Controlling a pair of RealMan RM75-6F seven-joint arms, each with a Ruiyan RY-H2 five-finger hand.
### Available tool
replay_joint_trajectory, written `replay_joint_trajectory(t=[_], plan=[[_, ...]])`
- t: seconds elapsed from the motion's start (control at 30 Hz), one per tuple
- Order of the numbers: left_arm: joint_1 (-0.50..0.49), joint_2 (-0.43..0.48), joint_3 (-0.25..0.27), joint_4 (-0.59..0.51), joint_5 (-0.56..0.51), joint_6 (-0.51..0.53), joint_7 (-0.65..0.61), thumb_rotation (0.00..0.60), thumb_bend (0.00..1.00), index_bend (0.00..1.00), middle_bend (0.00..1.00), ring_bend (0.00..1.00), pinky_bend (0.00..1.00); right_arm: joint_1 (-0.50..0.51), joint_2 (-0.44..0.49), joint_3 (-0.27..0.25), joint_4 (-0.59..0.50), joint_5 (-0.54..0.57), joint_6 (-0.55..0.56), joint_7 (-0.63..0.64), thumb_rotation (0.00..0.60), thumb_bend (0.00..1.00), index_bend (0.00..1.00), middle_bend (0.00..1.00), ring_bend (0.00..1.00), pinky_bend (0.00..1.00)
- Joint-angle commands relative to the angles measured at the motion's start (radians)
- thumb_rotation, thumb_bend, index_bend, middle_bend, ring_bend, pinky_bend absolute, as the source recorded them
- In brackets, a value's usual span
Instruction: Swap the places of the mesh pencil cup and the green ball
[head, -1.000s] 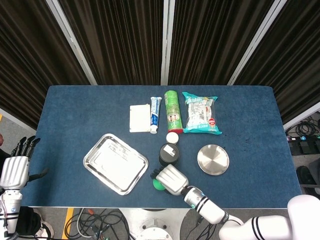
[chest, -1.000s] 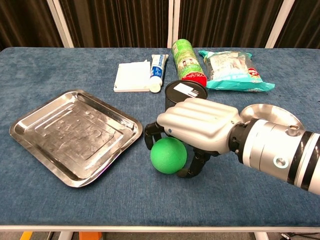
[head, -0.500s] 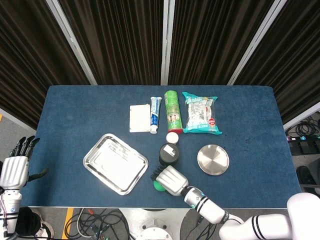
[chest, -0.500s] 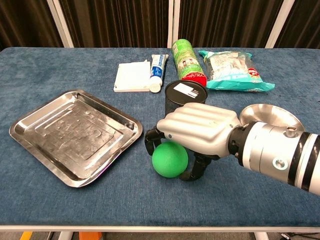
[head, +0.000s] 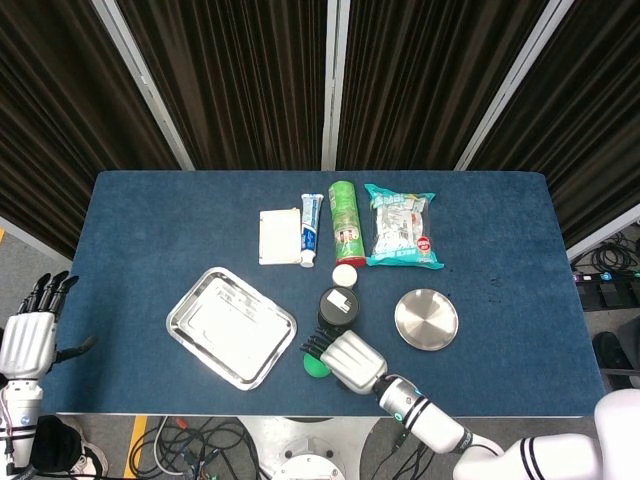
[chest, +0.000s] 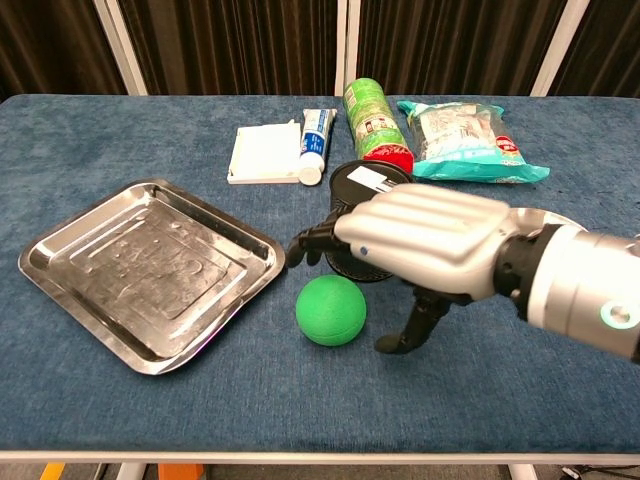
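Note:
The green ball (chest: 331, 310) lies on the blue table near the front edge, and shows as a green sliver (head: 316, 364) in the head view. Just behind it stands the black mesh pencil cup (head: 338, 307), its rim (chest: 362, 180) showing above my knuckles. My right hand (chest: 425, 240) hovers over the ball with fingers spread, holding nothing; its thumb points down to the right of the ball, apart from it. In the head view the right hand (head: 350, 360) covers part of the ball. My left hand (head: 28, 335) hangs off the table's left side, fingers straight and apart.
A steel tray (chest: 150, 270) lies left of the ball. A round steel plate (head: 426, 319) sits right of the cup. Behind the cup lie a white box (head: 279, 236), a toothpaste tube (head: 310, 229), a green canister (head: 346, 222) and a snack bag (head: 402, 226).
My right hand has let go of the green ball, opened its fingers and risen slightly toward the cup. The ball stays on the table. The left hand has barely moved.

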Motion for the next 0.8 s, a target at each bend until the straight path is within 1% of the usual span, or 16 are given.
replay_joint_trajectory(t=[0.03,0.2,0.3,0.37,0.4,0.43,0.47,0.53,0.57,0.67,0.8], plan=[[0.001,0.002,-0.001,-0.003,-0.003,0.001,0.003,0.6,0.09,0.13,0.08,0.0,0.21,-0.023,0.054,-0.009,-0.056,-0.041,0.041,0.021,0.6,0.1,0.19,0.21,0.13,0.31],[0.0,0.0,-0.004,-0.006,-0.004,-0.001,0.006,0.6,0.09,0.13,0.08,0.0,0.21,-0.05,0.158,-0.004,-0.158,-0.128,0.093,0.111,0.6,0.1,0.19,0.21,0.13,0.31],[-0.003,-0.002,-0.002,-0.008,-0.001,-0.004,0.01,0.6,0.09,0.13,0.08,0.0,0.21,-0.065,0.188,0.019,-0.166,-0.184,0.144,0.148,0.6,0.1,0.18,0.21,0.14,0.33],[-0.005,-0.002,-0.002,-0.009,0.001,-0.008,0.011,0.6,0.09,0.13,0.08,0.0,0.21,-0.065,0.187,0.047,-0.144,-0.183,0.16,0.148,0.6,0.09,0.15,0.2,0.13,0.33],[-0.005,-0.001,-0.002,-0.01,0.001,-0.008,0.012,0.6,0.09,0.13,0.08,0.0,0.21,-0.06,0.184,0.059,-0.135,-0.166,0.154,0.143,0.6,0.07,0.1,0.16,0.1,0.29],[-0.006,-0.001,-0.001,-0.01,0.002,-0.009,0.013,0.6,0.09,0.13,0.08,0.0,0.21,-0.053,0.182,0.071,-0.128,-0.14,0.139,0.138,0.6,0.06,0.06,0.13,0.07,0.23],[-0.006,0.0,-0.001,-0.011,0.002,-0.01,0.015,0.6,0.09,0.13,0.08,0.0,0.21,-0.04,0.18,0.087,-0.122,-0.095,0.114,0.127,0.6,0.04,0.02,0.08,0.03,0.14],[-0.006,0.002,0.0,-0.013,0.001,-0.012,0.017,0.6,0.09,0.13,0.08,0.0,0.21,-0.016,0.172,0.114,-0.11,-0.024,0.073,0.112,0.6,0.01,0.0,0.02,0.0,0.03],[-0.006,0.003,0.0,-0.014,0.0,-0.013,0.017,0.6,0.09,0.13,0.08,0.0,0.21,0.001,0.162,0.129,-0.098,0.019,0.047,0.105,0.6,0.01,0.0,0.01,0.0,0.0],[-0.006,0.005,0.0,-0.015,-0.001,-0.015,0.016,0.6,0.09,0.13,0.08,0.0,0.21,0.044,0.136,0.157,-0.055,0.117,-0.007,0.077,0.6,0.0,0.0,0.0,0.0,0.0],[-0.005,0.005,0.001,-0.012,-0.003,-0.018,0.011,0.6,0.09,0.13,0.08,0.0,0.21,0.084,0.109,0.162,-0.016,0.215,-0.053,0.042,0.6,0.0,0.0,0.0,0.0,0.0]])
